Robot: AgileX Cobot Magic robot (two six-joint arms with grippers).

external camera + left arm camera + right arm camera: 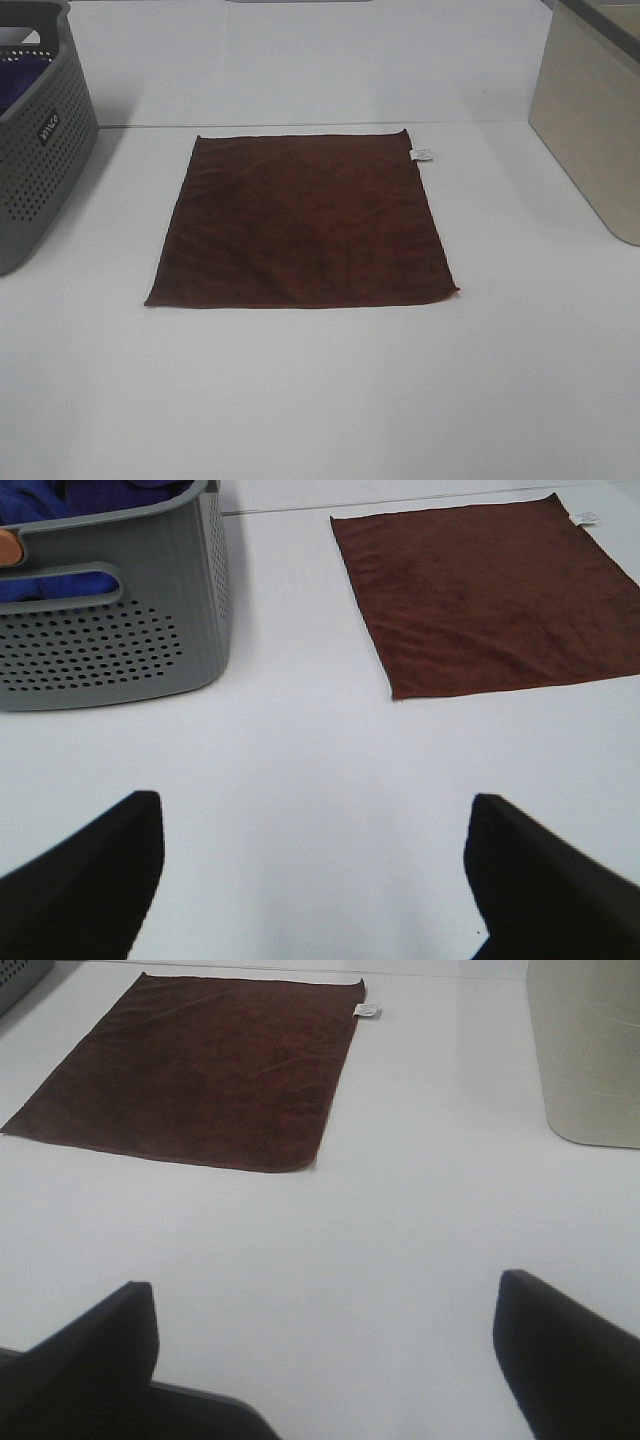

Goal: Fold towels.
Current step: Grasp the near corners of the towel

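A dark reddish-brown square towel (300, 222) lies flat and unfolded on the white table, with a small white tag (423, 154) at its far right corner. It also shows in the left wrist view (490, 590) and the right wrist view (200, 1065). Neither gripper appears in the exterior view. In the left wrist view my left gripper (315, 865) is open and empty over bare table, well short of the towel's near left corner. In the right wrist view my right gripper (325, 1345) is open and empty, short of the towel's near right corner.
A grey perforated basket (42, 140) stands at the far left and holds purple-blue cloth (60, 495). A beige bin (595, 110) stands at the far right. The white table (320, 400) stretches bare in front of the towel.
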